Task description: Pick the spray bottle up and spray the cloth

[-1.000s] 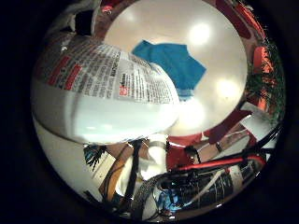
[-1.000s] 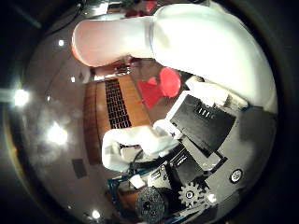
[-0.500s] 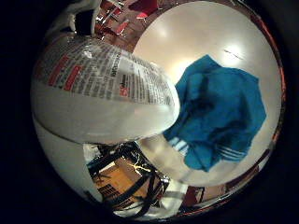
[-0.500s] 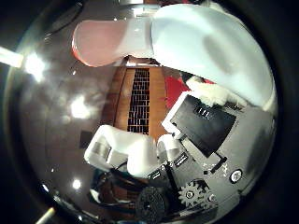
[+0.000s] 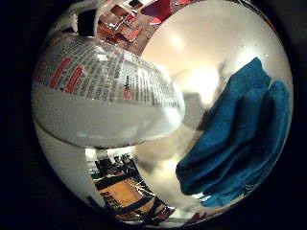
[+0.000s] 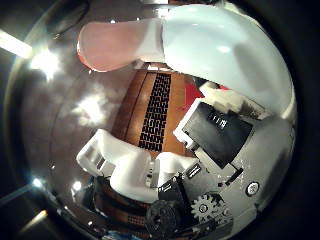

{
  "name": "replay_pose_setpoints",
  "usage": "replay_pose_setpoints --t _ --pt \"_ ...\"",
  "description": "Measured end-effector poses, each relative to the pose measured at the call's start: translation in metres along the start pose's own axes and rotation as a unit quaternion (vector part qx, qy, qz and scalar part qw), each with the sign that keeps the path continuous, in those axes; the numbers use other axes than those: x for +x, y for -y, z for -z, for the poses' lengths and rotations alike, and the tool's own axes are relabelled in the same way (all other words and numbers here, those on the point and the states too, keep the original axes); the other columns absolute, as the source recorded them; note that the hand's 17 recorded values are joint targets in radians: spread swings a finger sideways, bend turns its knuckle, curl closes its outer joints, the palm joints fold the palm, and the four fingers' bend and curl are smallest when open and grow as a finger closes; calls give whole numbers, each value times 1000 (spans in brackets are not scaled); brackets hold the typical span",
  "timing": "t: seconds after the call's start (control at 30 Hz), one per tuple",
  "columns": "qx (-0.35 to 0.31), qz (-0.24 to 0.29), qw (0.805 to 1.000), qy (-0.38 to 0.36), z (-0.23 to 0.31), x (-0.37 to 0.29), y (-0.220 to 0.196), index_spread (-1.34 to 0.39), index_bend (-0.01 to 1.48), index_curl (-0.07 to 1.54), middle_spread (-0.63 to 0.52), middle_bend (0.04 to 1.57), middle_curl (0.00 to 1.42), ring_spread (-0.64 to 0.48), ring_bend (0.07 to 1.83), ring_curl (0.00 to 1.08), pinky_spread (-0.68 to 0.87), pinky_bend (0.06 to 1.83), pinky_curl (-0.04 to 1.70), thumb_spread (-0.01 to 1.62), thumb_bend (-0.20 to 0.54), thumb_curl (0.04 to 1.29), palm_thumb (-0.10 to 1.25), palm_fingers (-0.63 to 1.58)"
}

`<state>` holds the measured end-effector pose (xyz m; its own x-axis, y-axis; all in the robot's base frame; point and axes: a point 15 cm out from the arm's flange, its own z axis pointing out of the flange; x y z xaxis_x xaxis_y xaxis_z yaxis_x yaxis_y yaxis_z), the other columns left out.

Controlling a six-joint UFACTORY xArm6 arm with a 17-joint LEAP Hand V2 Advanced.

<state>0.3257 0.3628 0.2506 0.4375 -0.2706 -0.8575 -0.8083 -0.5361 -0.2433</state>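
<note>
A white spray bottle (image 5: 106, 96) with a printed label fills much of the right little finger side palm view, close against the palm. A blue cloth (image 5: 240, 134) lies crumpled on a round white table (image 5: 192, 48) beyond the bottle. In the right thumb side palm view the bottle's white upper part (image 6: 225, 50) and a pale reddish part (image 6: 120, 45) run across the picture. My hand (image 6: 215, 140) is curled round the bottle, and a white fingertip (image 6: 115, 165) bends in under it.
A wooden wall with a dark grille (image 6: 155, 105) shows past the fingers. Red chairs (image 5: 129, 29) stand beyond the table's far rim. More wood shows below the table edge.
The camera has swung with the hand: the blue cloth now looks larger and nearer and sits at the side of the view. The bottle stays in the hand's grasp.
</note>
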Motion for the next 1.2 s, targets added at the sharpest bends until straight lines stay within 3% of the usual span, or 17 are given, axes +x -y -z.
replay_pose_setpoints --t 0.3,0.5,0.7,0.83,0.9,1.0,1.2 --pt "16 -3 1000 7 2 12 5 -210 1029 752 -80 1313 609 -143 1445 547 -239 1026 1122 522 -37 915 889 1185" --pt "11 14 1000 1 3 7 4 -228 754 715 -80 1225 581 -162 1344 511 -303 1036 981 631 -41 823 831 1080" --pt "7 15 1000 3 4 2 2 -320 248 642 -117 1055 565 -217 1299 506 -430 1036 847 755 -30 713 814 824" --pt "-2 16 1000 -5 5 6 -2 -375 182 608 -133 950 563 -244 1263 503 -460 947 803 893 -26 641 804 605" --pt "-4 16 1000 -9 8 9 -4 -380 211 611 -141 905 559 -241 1218 495 -417 864 791 945 -26 612 791 454" --pt "0 16 1000 -12 12 9 -5 -370 282 602 -134 840 550 -217 1075 463 -214 707 778 998 -27 560 761 225" --pt "7 20 1000 -21 24 1 -16 -301 288 534 -81 688 493 -57 804 371 248 587 676 1018 -26 502 733 91"
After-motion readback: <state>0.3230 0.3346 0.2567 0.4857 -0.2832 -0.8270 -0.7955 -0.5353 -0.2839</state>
